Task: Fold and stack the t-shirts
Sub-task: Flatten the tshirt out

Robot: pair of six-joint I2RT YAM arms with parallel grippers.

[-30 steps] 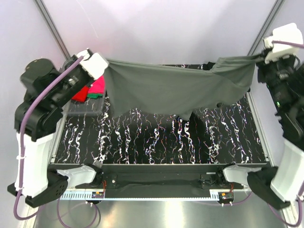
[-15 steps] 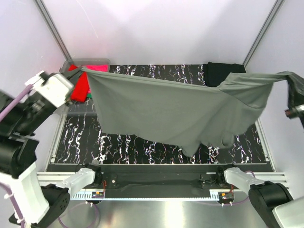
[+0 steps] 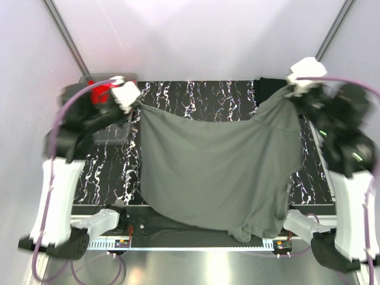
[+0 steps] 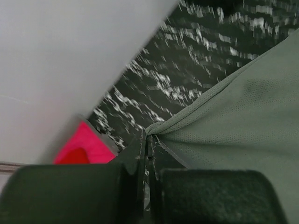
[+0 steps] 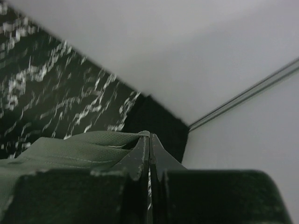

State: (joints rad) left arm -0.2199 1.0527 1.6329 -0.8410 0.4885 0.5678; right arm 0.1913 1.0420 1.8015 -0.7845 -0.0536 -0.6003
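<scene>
A dark grey t-shirt [image 3: 217,172] hangs spread between my two grippers above the black marbled table [image 3: 196,95]; its lower edge drapes over the table's near edge. My left gripper [image 3: 135,102] is shut on its upper left corner, seen in the left wrist view [image 4: 148,135] with the grey cloth [image 4: 243,116] running off to the right. My right gripper [image 3: 290,89] is shut on its upper right corner, seen in the right wrist view [image 5: 148,136] with the grey cloth [image 5: 70,149] on the left. A black shirt [image 3: 268,86] lies folded at the back right corner and also shows in the right wrist view [image 5: 159,121].
A grey bin [image 3: 110,135] at the back left holds red and pink cloth [image 3: 101,94]; the pink cloth also shows in the left wrist view [image 4: 81,147]. Frame posts [image 3: 65,35] rise at both back corners beside pale walls.
Both grippers have swung inward and down. The grey t-shirt, earlier stretched wide and level, now hangs down in a long sheet to the near edge.
</scene>
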